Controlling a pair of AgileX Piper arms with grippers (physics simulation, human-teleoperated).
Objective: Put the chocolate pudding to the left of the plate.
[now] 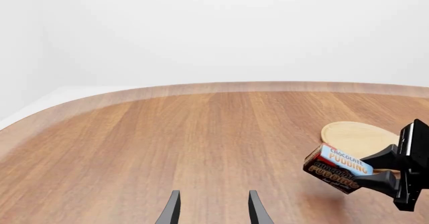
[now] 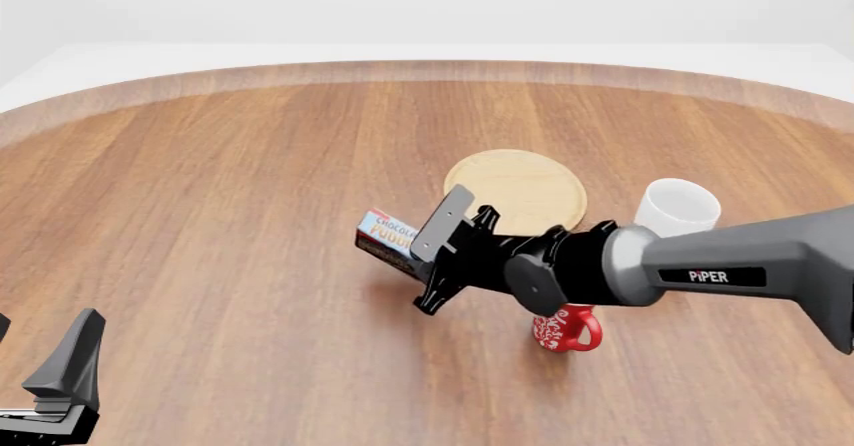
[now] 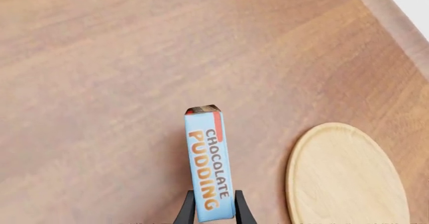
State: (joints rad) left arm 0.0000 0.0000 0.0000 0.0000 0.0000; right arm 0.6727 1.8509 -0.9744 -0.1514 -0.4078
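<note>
While the wide wooden table [image 2: 214,216] lies mostly bare, the right arm [image 2: 747,266] reaches across it from the right, carrying the pudding [image 2: 387,238] to a spot just left of the plate [image 2: 518,188]. The step in hand looks like the carry-and-place: the box already sits on the plate's left side, apart from its rim, but the left wrist view shows it tilted with a faint shadow under it, so it seems lifted just off the wood. The next move, I judge, calls for lowering it until it rests flat, then parting the fingers and backing out without dragging it toward the plate. A white mug [image 2: 677,206] stands right of the plate and a red mug [image 2: 566,328] sits nearer, partly behind the arm; both are well clear of the drop spot. The right tool [image 3: 212,215] is clamped on the box's near end, across its thin sides. The box's long axis runs straight out along the fingers, away from the tool, roughly alongside the plate's edge, blue lettered face up. The left tool [image 1: 213,206] hovers idle, fingers apart, holding nothing.
</note>
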